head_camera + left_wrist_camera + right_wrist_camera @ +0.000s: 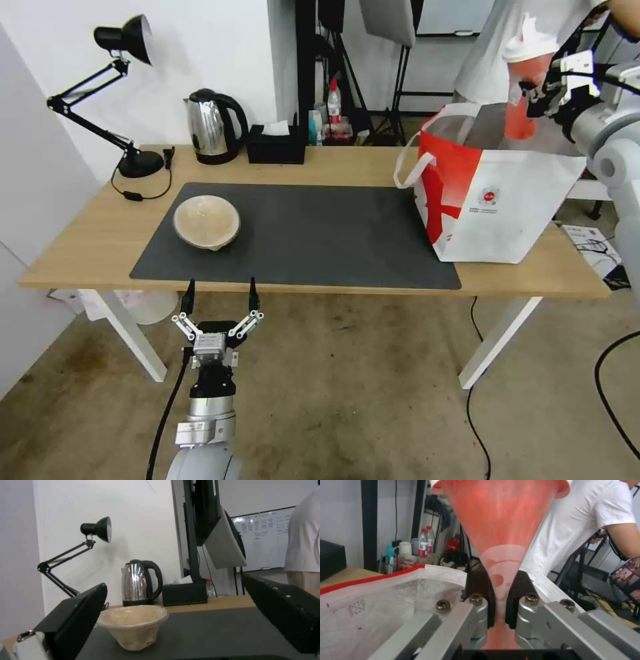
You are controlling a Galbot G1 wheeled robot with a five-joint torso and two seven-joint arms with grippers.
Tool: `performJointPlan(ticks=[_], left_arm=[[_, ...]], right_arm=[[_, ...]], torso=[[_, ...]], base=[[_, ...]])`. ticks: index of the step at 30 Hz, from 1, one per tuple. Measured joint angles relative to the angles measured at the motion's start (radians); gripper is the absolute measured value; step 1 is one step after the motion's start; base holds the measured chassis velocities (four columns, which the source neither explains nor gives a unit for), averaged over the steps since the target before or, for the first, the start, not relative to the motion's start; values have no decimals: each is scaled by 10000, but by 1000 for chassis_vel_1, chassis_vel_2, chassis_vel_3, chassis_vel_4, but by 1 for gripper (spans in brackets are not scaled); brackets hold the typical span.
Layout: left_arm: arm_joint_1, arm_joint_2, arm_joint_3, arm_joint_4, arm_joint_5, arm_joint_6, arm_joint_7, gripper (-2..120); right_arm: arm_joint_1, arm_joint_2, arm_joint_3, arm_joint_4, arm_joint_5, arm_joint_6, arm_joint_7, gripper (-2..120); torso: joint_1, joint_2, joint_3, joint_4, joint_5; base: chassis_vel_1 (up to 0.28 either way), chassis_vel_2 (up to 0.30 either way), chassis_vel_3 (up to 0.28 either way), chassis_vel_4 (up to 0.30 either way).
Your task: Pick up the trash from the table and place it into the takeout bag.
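Head view: right end effector (pixel 541 87) grips red cup (pixel 523 100) above takeout bag (pixel 493 200) — upright.

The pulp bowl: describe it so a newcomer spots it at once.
Start at the light-wood table and its dark grey mat. On the mat's left end, ahead of the open left pincer, sits the beige pulp bowl. It alone lies on the mat, glossy and crinkled.

Light-wood table (pixel 320 167), matt dark mat (pixel 313 233), shiny steel kettle (pixel 210 127).
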Motion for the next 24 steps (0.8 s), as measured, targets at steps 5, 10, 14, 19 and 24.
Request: performJointPlan(ticks=[5,10,14,19,24], left_arm=[[-2,-7,-19,13,-7,-6,-3,100],[-21,-30,-22,23,-11,-8,-5,100],[-26,-42,-33,33,-12,-15,-6,100],[-21,-46,-85,34,-30,-34,-8,100],[-17,-30,-156,37,-77,-49,-10,100]], right_arm=[[86,-33,-46,-95,-45,-1,-64,4],[224,-39,-189,-294,-247,5,-199,4],[288,-2,-268,-424,-350,19,-242,4],[382,73,-406,-628,-471,37,-304,4],[501,238,-587,-894,-640,52,-356,4]], torso=[[0,0,0,0,0],[0,0,-1,-1,0],[0,0,-1,0,0],[0,0,-1,0,0],[0,0,0,0,0]], base=[[0,0,0,0],[0,0,0,0],[0,0,0,0],[0,0,0,0],[0,0,0,0]])
